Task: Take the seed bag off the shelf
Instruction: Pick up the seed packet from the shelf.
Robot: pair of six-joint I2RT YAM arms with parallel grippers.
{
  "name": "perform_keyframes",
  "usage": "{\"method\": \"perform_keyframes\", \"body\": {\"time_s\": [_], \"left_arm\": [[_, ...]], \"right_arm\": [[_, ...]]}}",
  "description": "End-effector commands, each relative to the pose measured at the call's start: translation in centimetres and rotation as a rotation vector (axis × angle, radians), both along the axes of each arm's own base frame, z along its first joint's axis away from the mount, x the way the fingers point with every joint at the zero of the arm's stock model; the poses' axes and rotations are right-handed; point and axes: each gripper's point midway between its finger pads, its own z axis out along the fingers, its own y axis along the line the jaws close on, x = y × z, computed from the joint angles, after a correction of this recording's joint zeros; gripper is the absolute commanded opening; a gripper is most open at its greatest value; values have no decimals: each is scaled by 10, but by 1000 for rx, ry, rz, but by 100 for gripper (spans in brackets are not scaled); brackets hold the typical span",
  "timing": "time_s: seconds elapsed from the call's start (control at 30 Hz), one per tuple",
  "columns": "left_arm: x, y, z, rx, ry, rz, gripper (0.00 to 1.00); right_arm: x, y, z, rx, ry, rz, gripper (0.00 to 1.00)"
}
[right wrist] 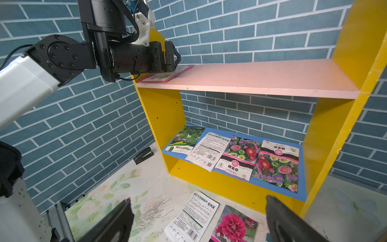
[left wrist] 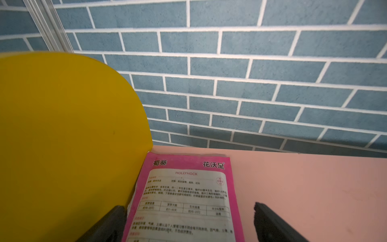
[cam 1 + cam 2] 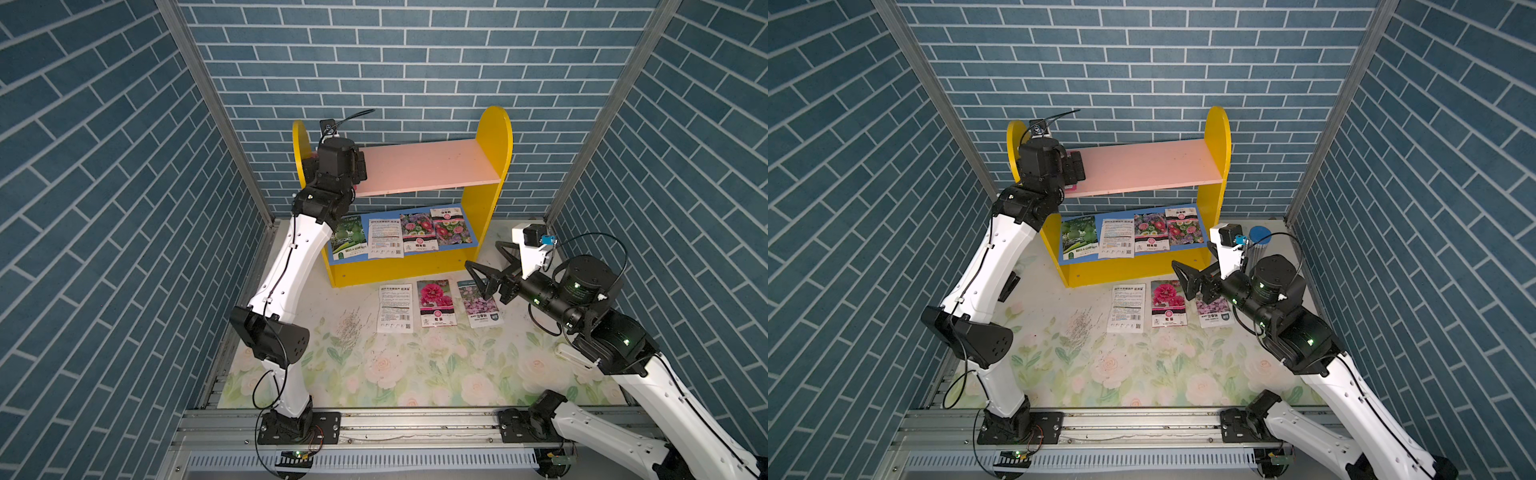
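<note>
Pink, with a hollyhock label, the seed bag [image 2: 184, 199] lies flat on the upper board [image 3: 428, 166] of the shelf [image 3: 494, 137], its edge against the yellow side panel [image 2: 62, 125]. We see our left claw [image 2: 188, 209] spread wide, one finger on each side of the bag, pinching nothing. Our right claw [image 3: 484, 253] is spread too, empty, above the packets [image 3: 434, 303] on the worktop [image 3: 374, 374].
</note>
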Motion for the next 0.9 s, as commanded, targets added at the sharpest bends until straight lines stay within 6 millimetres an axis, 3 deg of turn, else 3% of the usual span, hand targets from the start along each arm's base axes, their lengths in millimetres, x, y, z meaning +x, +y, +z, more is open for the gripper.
{"method": "perform_keyframes", "body": {"time_s": [0.0, 0.43, 0.87], "left_arm": [[4, 12, -8, -7, 21, 34, 100], [-4, -11, -44, -79, 148, -70, 100], [-35, -79, -46, -233, 206, -250, 100]], "right_arm": [[1, -3, -1, -27, -18, -15, 99], [1, -2, -5, -20, -14, -13, 99], [-2, -5, -8, -12, -16, -13, 99]]}}
